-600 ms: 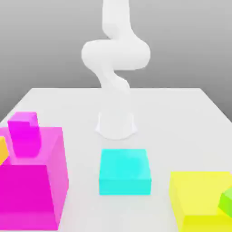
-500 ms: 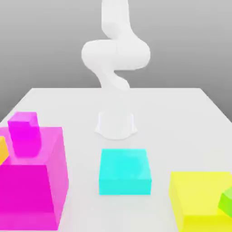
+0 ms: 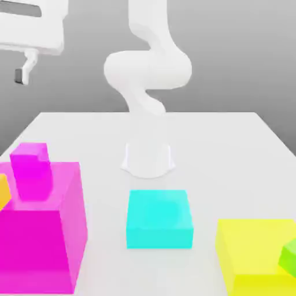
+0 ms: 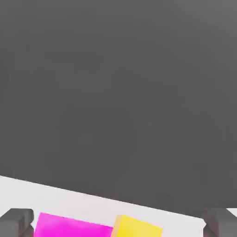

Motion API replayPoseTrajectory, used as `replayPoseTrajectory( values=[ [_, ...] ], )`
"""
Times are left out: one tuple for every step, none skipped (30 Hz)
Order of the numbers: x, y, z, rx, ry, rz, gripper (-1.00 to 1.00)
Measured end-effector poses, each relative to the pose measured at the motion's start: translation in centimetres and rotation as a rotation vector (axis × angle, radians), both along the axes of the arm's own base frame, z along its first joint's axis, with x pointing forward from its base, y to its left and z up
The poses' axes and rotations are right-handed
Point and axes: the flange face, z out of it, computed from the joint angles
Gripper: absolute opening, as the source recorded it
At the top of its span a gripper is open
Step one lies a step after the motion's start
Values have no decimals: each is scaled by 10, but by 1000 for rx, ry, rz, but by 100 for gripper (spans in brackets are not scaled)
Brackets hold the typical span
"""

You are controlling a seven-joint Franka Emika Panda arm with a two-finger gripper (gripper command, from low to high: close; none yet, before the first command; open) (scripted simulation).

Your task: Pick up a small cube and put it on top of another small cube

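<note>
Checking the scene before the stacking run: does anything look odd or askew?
A green cube sits tilted at the yellow block's edge, at the exterior view's right. A small magenta cube already rests on the big magenta block.

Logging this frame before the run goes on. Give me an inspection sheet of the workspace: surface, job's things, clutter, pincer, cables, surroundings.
Surface: white table, flat, with the arm's base at its middle.
Job's things: small magenta cube sits on the big magenta block; orange cube at the exterior view's left edge, cut off; green cube on the yellow block, cut off at the right edge.
Clutter: cyan block alone in front of the base.
Pincer: pincer high above the table's left side, fingers wide apart, nothing between them.
Cables: nothing seen.
Surroundings: plain grey backdrop.
</note>
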Motion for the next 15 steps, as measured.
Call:
replayPoseTrajectory(
  values=[
    [-3,-14,-15,-5,27,11,0],
    [-7,-28,-30,-8,54,22,0],
    [-12,-42,-45,-11,81,33,0],
    [-17,-55,-60,-13,107,45,0],
    [-25,-70,-75,-14,134,53,0],
    [-36,-87,-90,-13,161,54,0],
    [-44,-99,-105,-12,188,66,0],
    [-55,-111,-123,-9,217,78,0],
    [-68,-120,-143,-4,249,93,0],
    [-82,-127,-165,3,282,111,0],
    [-94,-128,-185,11,311,131,0],
    [-106,-126,-204,19,335,150,0],
    [-118,-123,-222,28,356,167,0],
    [-130,-118,-239,38,376,183,0],
    [-143,-113,-255,49,396,199,0]
  ],
)
